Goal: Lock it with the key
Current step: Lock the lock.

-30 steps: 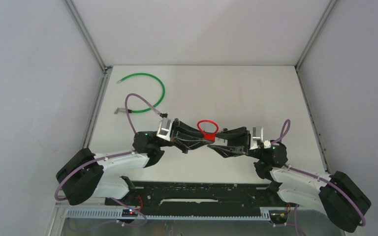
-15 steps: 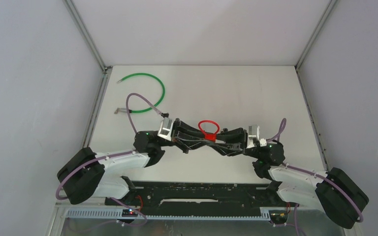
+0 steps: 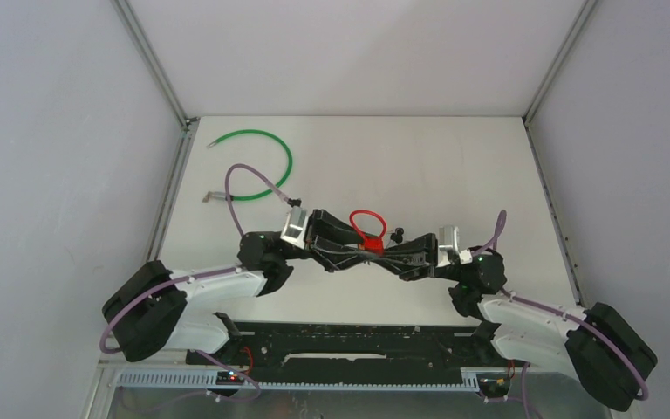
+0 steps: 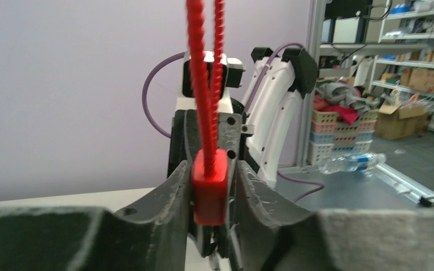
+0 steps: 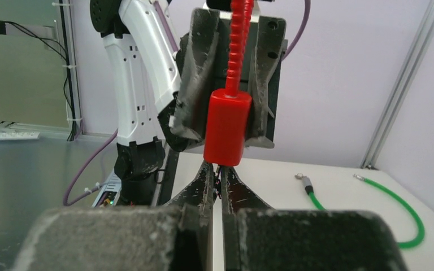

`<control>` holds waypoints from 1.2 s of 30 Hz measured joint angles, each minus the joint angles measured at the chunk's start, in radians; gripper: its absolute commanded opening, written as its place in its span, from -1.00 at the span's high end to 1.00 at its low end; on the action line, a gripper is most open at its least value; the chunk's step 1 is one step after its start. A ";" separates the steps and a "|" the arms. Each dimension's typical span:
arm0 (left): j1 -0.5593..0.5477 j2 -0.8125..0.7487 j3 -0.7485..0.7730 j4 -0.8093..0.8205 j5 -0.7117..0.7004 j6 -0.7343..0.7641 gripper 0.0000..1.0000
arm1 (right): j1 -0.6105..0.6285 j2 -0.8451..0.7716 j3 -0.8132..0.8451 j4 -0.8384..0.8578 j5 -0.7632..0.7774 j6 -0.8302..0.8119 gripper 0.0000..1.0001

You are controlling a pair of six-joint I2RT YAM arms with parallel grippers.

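**Right gripper clenched beneath the red lock**

Since a second ago, the right gripper has been brought in from 3 o'clock toward the left gripper, and its jaws, then parted, have been pressed together. The red cable loop, earlier upright toward 12 o'clock in the top view, is now leaned toward 11 o'clock. The left arm has barely been shifted.

The red lock is held above the counter, a little toward 6 o'clock from its centre, where the two grippers meet. In the left wrist view its body is seen grasped between the left gripper's fingers, one on each side. The right gripper's fingertips are closed just under the lock's lower end.

A dark sliver is seen between those tips, but whether anything is pinched there cannot be made out. The lock's underside is hidden in every view. The loop is cut off at the top edge of both wrist views. In the top view the lock body is largely covered by the black fingers, and a small dark piece just at 3 o'clock of the loop cannot be identified.

A green cable lies curled at 10 o'clock, well apart from the grippers.
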 measured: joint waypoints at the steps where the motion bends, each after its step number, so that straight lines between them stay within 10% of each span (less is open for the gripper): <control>1: 0.000 0.000 0.000 0.001 0.000 -0.006 -0.05 | -0.002 -0.015 0.000 -0.026 -0.005 -0.001 1.00; 20: 0.011 0.009 0.000 0.005 0.021 -0.071 -0.07 | -0.021 -0.315 0.270 -1.020 -0.013 -0.248 1.00; 36: 0.017 0.031 0.011 0.001 0.047 -0.097 0.19 | -0.021 -0.301 0.323 -1.229 -0.058 -0.289 1.00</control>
